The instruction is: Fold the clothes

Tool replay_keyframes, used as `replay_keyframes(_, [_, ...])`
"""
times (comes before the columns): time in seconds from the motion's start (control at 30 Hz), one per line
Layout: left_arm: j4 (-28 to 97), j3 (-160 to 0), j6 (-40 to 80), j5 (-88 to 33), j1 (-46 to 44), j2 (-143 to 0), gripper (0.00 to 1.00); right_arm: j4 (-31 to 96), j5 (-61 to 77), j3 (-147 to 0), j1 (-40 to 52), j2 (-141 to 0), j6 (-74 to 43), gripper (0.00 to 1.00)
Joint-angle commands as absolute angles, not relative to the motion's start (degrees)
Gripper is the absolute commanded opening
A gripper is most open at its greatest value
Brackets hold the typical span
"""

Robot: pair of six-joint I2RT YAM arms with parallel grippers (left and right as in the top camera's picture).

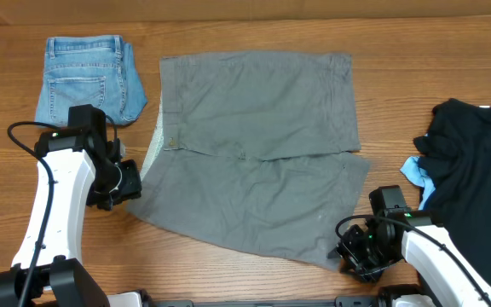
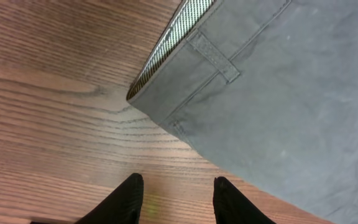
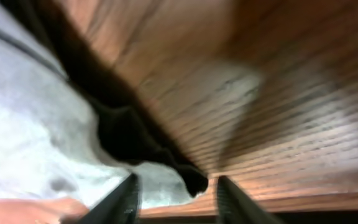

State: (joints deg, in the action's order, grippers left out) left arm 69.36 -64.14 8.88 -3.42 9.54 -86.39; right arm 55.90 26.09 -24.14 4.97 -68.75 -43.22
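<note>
The clothes, a pair of grey shorts (image 1: 258, 145), lie spread flat mid-table with the waistband to the left and the legs to the right. My left gripper (image 1: 130, 183) hovers just off the waistband's near-left corner (image 2: 135, 96). In the left wrist view that gripper (image 2: 178, 186) is open over bare wood, and the grey cloth (image 2: 278, 93) lies ahead of it. My right gripper (image 1: 352, 251) sits at the near-right hem corner. In the blurred right wrist view it (image 3: 176, 190) stands open, with the grey cloth's (image 3: 36, 143) edge and its dark shadow between the fingers.
Small light-blue denim shorts (image 1: 88, 77) lie folded at the far left. A black garment heap (image 1: 476, 170) with a bit of light-blue cloth (image 1: 413, 170) fills the right side. The table's near edge runs close behind both arms.
</note>
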Motion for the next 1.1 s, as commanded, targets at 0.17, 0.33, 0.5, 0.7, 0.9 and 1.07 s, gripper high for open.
replay_keyframes(0.17, [68.9,-63.9,9.3,-4.1,10.2,-86.5,0.42,55.3,25.6,-24.1,5.3,-68.9,-45.7,0.44])
replay_keyframes(0.33, [69.3,-63.9,9.2,-4.1,10.2,-86.5,0.44,57.6,26.5,-24.4,5.3,-68.9,-45.3,0.28])
replay_keyframes(0.5, [69.0,-63.9,9.2,-4.1,10.2,-86.5,0.45,54.5,25.7,-24.5,5.3,-68.9,-47.0,0.06])
replay_keyframes(0.7, [69.0,-63.9,9.2,-4.1,10.2,-86.5,0.48,61.4,17.5,-30.0,5.0,-68.9,-46.9,0.04])
replay_keyframes(0.9, [69.1,-63.9,9.2,-4.1,10.2,-86.5,0.54,70.3,9.1,-38.7,5.0,-68.9,-46.9,0.11])
replay_keyframes(1.07, [69.1,-63.1,9.3,-5.3,10.2,-86.5,0.56,71.4,10.2,-38.6,5.0,-69.0,-46.7,0.61])
